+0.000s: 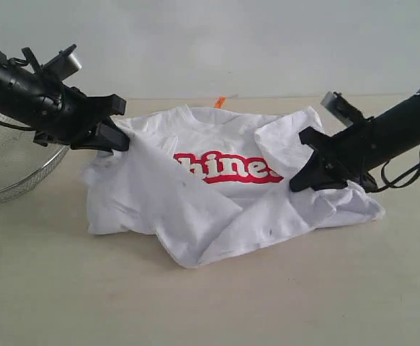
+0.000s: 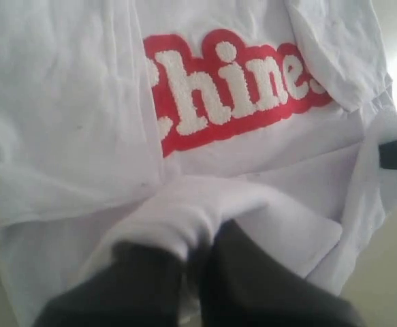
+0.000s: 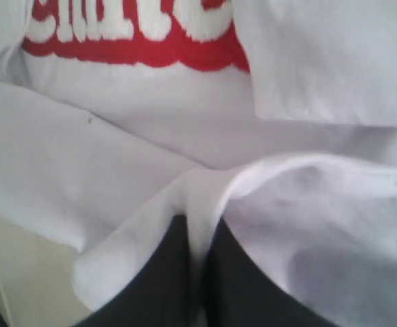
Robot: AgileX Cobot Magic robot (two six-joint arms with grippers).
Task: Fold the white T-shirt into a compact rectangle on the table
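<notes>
— Where's your white T-shirt (image 1: 217, 209)?
— Rumpled on the counter (image 1: 51, 288), sides partly folded in. Your left jaws are clamped on one side's fold, and your right jaws pinch the other side.

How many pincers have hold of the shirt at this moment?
2. The left pincer pinches a fold of the white T-shirt on the exterior view's left; the right pincer pinches one on its right.
</notes>
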